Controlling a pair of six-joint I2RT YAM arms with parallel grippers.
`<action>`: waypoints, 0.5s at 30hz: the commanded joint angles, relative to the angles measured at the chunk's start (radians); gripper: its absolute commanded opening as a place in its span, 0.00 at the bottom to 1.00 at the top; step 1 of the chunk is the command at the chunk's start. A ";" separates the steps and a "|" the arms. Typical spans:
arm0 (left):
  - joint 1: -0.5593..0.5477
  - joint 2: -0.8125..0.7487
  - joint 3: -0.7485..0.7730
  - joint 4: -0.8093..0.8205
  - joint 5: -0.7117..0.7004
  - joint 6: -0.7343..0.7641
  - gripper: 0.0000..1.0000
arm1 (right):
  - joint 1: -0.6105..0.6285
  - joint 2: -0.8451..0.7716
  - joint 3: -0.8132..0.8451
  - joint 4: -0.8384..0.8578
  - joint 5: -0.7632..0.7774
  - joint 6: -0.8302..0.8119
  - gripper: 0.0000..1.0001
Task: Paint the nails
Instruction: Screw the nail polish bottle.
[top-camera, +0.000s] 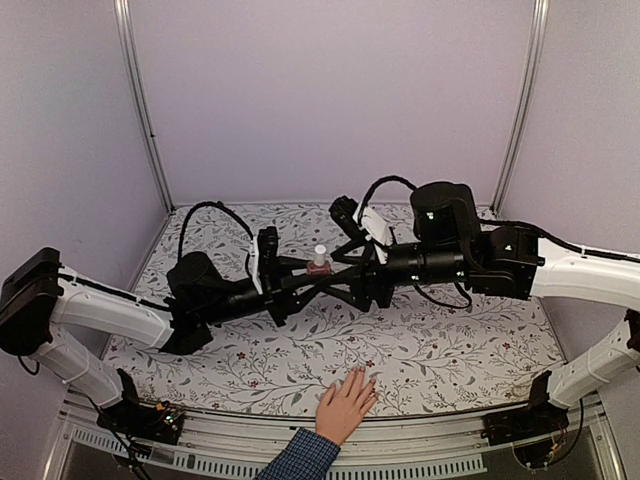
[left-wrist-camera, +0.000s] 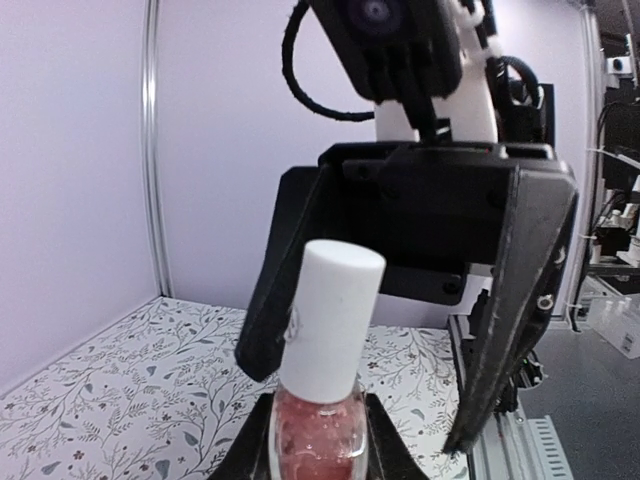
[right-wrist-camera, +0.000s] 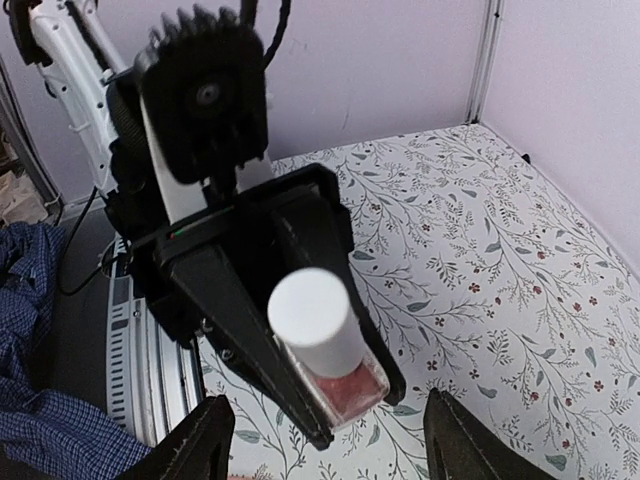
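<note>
Nails on the person's hand lie well apart from the gripped bottle.

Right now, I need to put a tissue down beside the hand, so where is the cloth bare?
Bare cloth lies right of the hand, toward the right arm's base, and left of it, between the left arm and the near edge. The middle is crowded: the left gripper holds the pink bottle and the open right gripper faces it.

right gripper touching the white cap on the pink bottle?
Apart. The right wrist view shows the right gripper open wide, its fingers well clear on either side of the white cap, with flowered tablecloth visible in the gap.
</note>
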 joint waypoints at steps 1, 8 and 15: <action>0.036 -0.043 0.020 0.048 0.262 -0.043 0.00 | 0.005 -0.078 -0.064 -0.014 -0.145 -0.072 0.68; 0.042 -0.037 0.062 -0.042 0.532 -0.060 0.00 | 0.005 -0.155 -0.092 -0.023 -0.274 -0.158 0.67; 0.041 -0.002 0.084 -0.029 0.687 -0.126 0.00 | 0.006 -0.154 -0.037 -0.100 -0.329 -0.234 0.62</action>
